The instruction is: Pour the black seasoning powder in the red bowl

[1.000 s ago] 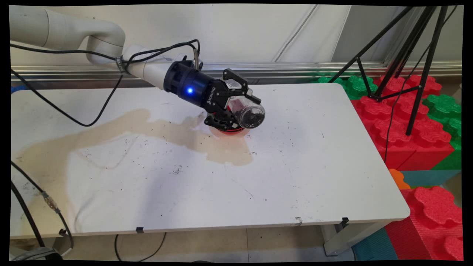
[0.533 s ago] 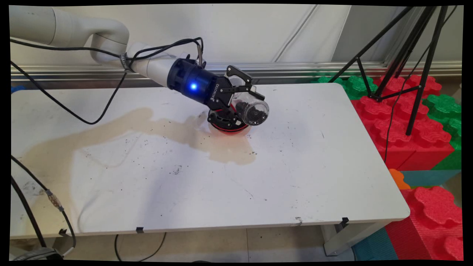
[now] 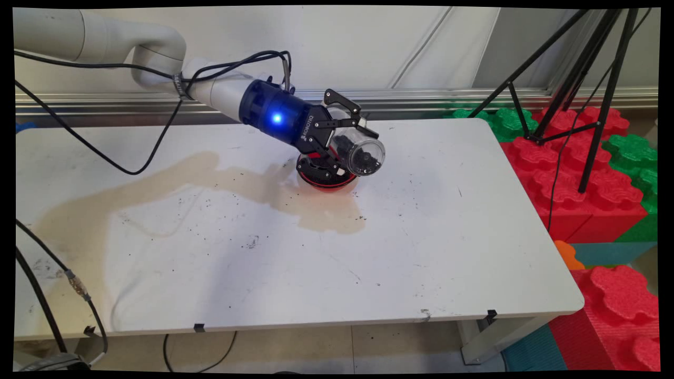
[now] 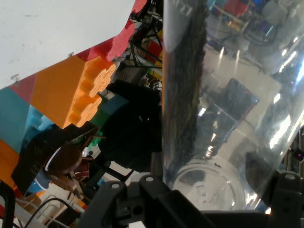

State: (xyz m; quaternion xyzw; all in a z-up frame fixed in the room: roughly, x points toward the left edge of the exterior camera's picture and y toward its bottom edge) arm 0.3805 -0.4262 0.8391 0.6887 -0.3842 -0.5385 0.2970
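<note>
We see the pincer (image 3: 352,141) clamped on one clear jar (image 3: 360,152) of dark grains, still tipped on its side as a second ago. Below it, one red bowl (image 3: 326,180) sits half hidden on the stained table (image 3: 421,252); its contents escape us.

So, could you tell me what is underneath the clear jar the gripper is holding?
A red bowl sits on the table below the tilted clear jar in the gripper; its contents are hidden by the gripper.
</note>
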